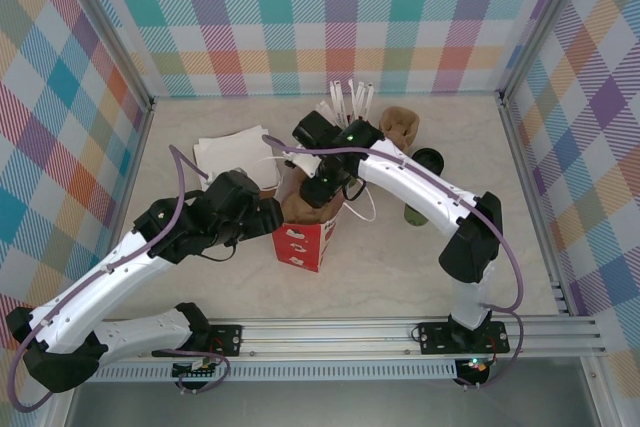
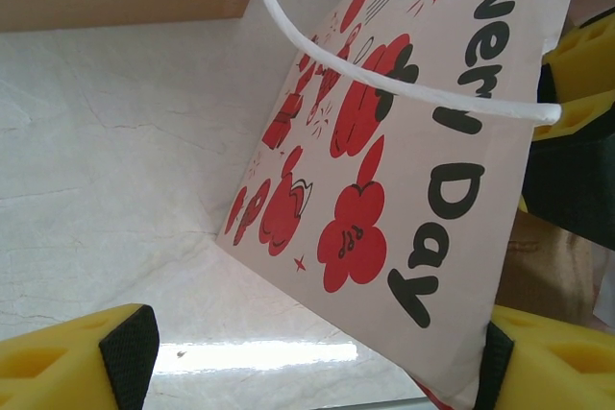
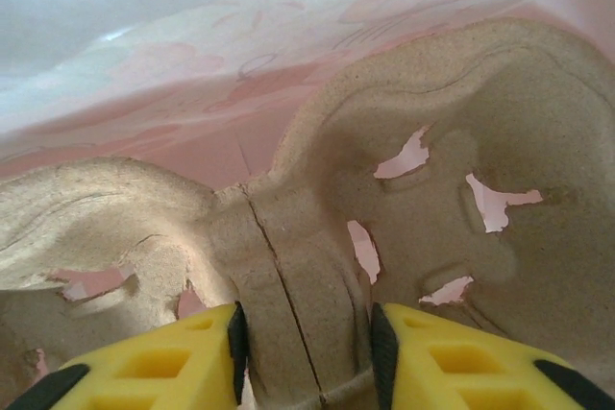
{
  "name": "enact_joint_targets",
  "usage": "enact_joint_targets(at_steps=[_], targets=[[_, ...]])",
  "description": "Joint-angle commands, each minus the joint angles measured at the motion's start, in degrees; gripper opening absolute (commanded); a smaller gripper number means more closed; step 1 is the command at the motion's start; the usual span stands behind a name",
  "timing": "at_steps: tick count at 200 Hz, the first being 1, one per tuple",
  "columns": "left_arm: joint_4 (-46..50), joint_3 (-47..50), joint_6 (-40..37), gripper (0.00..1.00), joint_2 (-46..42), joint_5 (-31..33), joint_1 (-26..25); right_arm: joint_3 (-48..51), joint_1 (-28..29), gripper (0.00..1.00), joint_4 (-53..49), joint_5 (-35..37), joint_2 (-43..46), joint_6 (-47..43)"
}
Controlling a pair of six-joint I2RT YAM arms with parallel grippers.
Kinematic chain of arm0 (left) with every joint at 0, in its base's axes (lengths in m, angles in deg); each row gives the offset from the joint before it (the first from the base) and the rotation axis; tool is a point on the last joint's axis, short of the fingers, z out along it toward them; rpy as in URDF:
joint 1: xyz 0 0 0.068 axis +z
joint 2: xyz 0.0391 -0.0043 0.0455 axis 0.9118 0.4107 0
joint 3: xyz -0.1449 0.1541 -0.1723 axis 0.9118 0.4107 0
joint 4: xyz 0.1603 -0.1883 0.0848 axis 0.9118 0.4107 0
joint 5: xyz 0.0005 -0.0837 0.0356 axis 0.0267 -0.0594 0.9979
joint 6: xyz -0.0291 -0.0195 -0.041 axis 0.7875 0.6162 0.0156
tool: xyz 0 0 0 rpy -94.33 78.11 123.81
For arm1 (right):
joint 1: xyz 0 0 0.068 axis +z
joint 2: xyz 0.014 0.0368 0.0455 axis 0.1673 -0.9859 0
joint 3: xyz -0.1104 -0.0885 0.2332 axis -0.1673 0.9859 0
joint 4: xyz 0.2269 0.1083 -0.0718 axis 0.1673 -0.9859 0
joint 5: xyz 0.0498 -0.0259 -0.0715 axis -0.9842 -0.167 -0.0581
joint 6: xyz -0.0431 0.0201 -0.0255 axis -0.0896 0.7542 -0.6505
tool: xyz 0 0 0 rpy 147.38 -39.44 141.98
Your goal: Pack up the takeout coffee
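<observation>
Since the takeout coffee [image 1: 414,212] is out on the tabletop [image 1: 400,277] and not in the paper bag [image 1: 303,242], I judge that the next move turns on where it sits from my right gripper [image 1: 322,187]. From above I read it as a dark green shape just right of the bag, tucked against the right arm [image 1: 420,187] and partly hidden by it. It looks to stand upright, though I cannot be sure. A black lid [image 1: 428,159] sits on top of it.

The right gripper is the nearer one, but it points the wrong way: it is down in the mouth of the bag, and the cup lies to its right and back toward that arm's own base. In the wrist view the right gripper [image 3: 306,333] stands narrow, its yellow fingers [image 3: 183,362] either side of the centre ridge of a pulp cup carrier [image 3: 432,189], with the bag's pink wall [image 3: 192,93] behind. I cannot tell whether they pinch the ridge or merely straddle it.

The left gripper [image 1: 265,217] is on the bag's far side from the cup, so it is the worse choice. At the wrist the left gripper [image 2: 307,362] stands wide, the bag's printed side [image 2: 404,189] between the fingers, gripping nothing. I would lift the right gripper clear and swing it right.
</observation>
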Motion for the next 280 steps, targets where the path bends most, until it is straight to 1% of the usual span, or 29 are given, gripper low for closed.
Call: enact_joint_targets(at_steps=[1, 31, 56, 116, 120, 147, 168, 205, 226, 249, 280], targets=[[-0.01, -1.49, -0.41, 0.82, 0.27, 0.81, 0.77, 0.24, 0.37, 0.46, 0.43, -0.58, -0.15, -0.09], [0.02, -1.55, -0.41, 0.82, 0.25, 0.9, 0.74, -0.24, 0.37, 0.57, 0.78, -0.87, 0.55, 0.37], [0.1, -1.53, -0.38, 0.82, 0.28, 0.95, 0.7, -1.18, 0.37, 0.63, 0.45, -0.92, 1.22, 0.55], [-0.17, -1.98, -0.61, 0.84, 0.77, 0.9, 0.72, -5.36, 0.38, 0.71, -1.01, -1.65, 3.08, 0.81], [-0.16, -2.1, -0.62, 0.85, 0.86, 0.9, 0.72, -5.69, 0.32, 0.72, -1.13, -1.69, 3.12, 2.58], [-0.13, -2.97, -1.12, 0.86, 1.16, 1.18, 0.76, -8.27, 0.29, 0.77, -2.37, -1.39, 3.76, 3.85], [-0.26, -3.89, -1.64, 0.88, 1.18, 1.68, 0.7, -10.14, 0.19, 0.79, -3.06, -1.4, 4.38, 4.97], [-0.79, -5.47, -3.33, 0.93, 0.56, 4.15, 0.77, -12.41, -0.39, 0.85, -3.53, -0.83, 6.54, 7.14], [-0.91, -6.51, -4.65, 0.96, 0.08, 6.23, 0.75, -12.55, -1.3, 0.88, -3.03, -0.72, 8.23, 8.55], [-0.87, -7.64, -5.68, 0.99, -0.62, 8.85, 0.77, -12.33, -2.21, 0.93, -2.09, -1.41, 10.15, 9.72], [-1.29, -8.55, -6.88, 1.0, -1.86, 11.68, 0.83, -11.95, -3.8, 0.98, -1.15, -2.47, 12.79, 11.56]])
